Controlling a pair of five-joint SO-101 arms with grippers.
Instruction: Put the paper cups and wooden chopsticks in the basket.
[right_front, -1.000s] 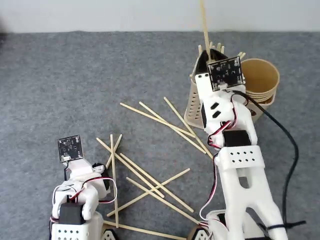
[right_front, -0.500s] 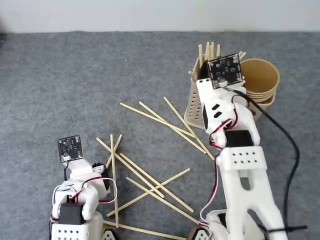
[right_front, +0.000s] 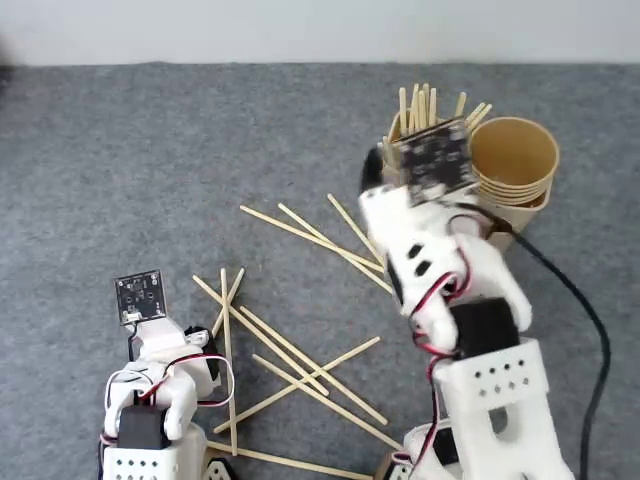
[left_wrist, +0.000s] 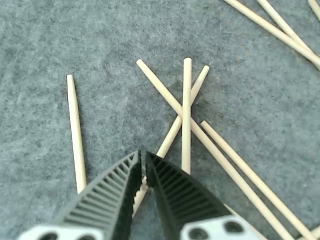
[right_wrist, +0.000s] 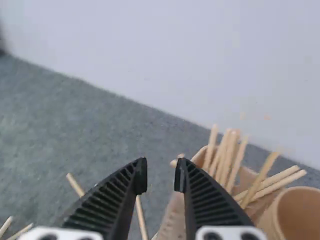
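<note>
Stacked paper cups (right_front: 515, 158) stand at the back right, their rim also showing in the right wrist view (right_wrist: 295, 215). Beside them is the beige basket (right_wrist: 176, 215), with several wooden chopsticks (right_front: 425, 105) upright in it. My right gripper (right_wrist: 160, 172) hovers above and in front of the basket, slightly open with nothing between its fingers. Several loose chopsticks (right_front: 300, 360) lie scattered on the grey mat. My left gripper (left_wrist: 142, 154) is shut and holds nothing, just above a crossing of chopsticks (left_wrist: 186, 107).
The right arm (right_front: 450, 290) covers most of the basket from above. The left arm (right_front: 160, 380) sits at the front left. A grey mat (right_front: 120, 170) covers the table, bare at the back left. A pale wall (right_wrist: 200, 50) rises behind the basket.
The chopstick held high over the basket has dropped in among the others. My right arm has drawn back and leftward, away from the basket. The left arm has not moved.
</note>
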